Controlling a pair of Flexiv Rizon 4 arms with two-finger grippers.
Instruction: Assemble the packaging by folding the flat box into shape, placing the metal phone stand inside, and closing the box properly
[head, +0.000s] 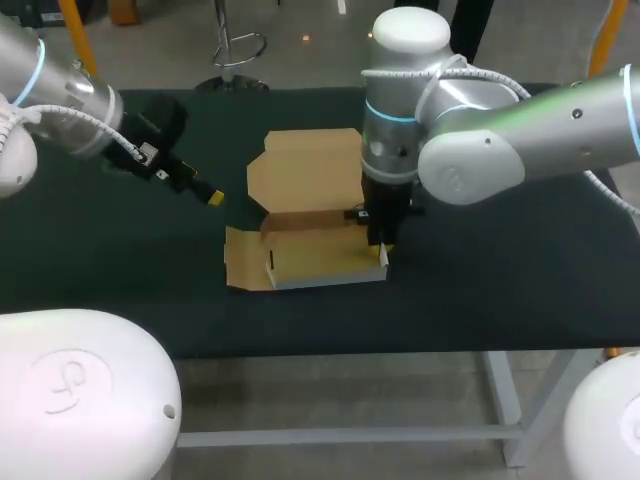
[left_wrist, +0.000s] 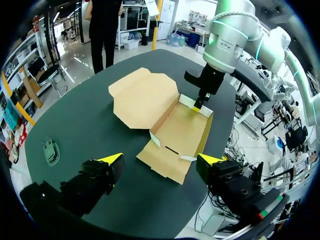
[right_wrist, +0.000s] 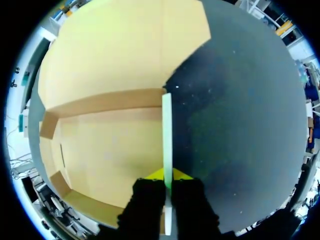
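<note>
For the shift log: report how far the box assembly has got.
Done: the brown cardboard box is partly folded, some walls up, its lid lying flat open. In hand: the right arm has its jaws shut on the box's side wall. To do: the grey metal phone stand lies outside the box; the left arm hovers, jaws open. Loading and closing remain.

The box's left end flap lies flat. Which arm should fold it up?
Left. The left gripper is open, empty and on the flap's side of the box. The right gripper is shut on the right wall, so it is occupied.
</note>
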